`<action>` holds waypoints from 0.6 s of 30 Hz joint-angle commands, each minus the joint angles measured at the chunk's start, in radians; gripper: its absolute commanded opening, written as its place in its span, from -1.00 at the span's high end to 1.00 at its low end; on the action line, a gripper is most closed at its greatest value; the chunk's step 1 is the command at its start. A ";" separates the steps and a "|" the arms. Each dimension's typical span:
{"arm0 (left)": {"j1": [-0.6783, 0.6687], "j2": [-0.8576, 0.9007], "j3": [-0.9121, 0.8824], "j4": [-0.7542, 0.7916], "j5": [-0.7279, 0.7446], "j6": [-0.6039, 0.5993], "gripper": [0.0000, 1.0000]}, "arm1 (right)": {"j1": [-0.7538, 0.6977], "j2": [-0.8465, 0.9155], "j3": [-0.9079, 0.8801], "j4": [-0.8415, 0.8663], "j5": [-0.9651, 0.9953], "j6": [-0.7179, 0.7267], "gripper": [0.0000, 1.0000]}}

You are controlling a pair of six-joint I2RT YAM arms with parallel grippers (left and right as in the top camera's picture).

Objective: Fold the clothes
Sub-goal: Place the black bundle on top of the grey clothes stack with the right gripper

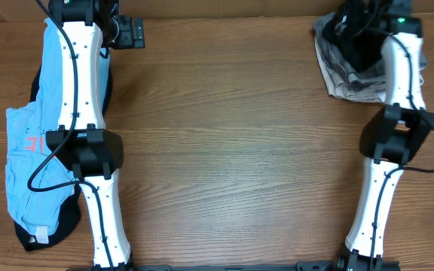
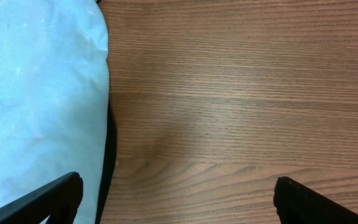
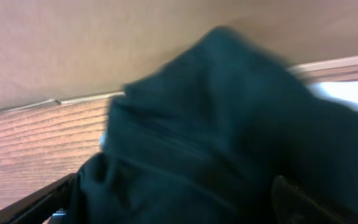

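A light blue printed garment [image 1: 32, 150] lies at the table's left edge on top of a black garment [image 1: 68, 220]. In the left wrist view the blue cloth [image 2: 36, 93] fills the left side, with a thin black edge [image 2: 109, 162] under it. My left gripper [image 1: 130, 31] [image 2: 179, 199] is open and empty over bare wood just right of the blue cloth. At the back right lies a grey and beige pile [image 1: 339, 74] with a dark garment [image 1: 360, 47] on it. My right gripper [image 1: 350, 26] [image 3: 173, 202] is spread wide with that dark cloth [image 3: 210, 124] bunched between its fingers; the view is blurred.
The wooden table [image 1: 239, 150] spans the view between the two arms. A pale wall [image 3: 73, 43] rises behind the table's far edge in the right wrist view. Both arm bases stand at the near edge.
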 commanded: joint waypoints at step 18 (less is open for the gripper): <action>-0.008 0.011 0.001 0.003 0.012 -0.010 -1.00 | 0.031 -0.661 0.183 -0.618 0.029 0.005 -1.00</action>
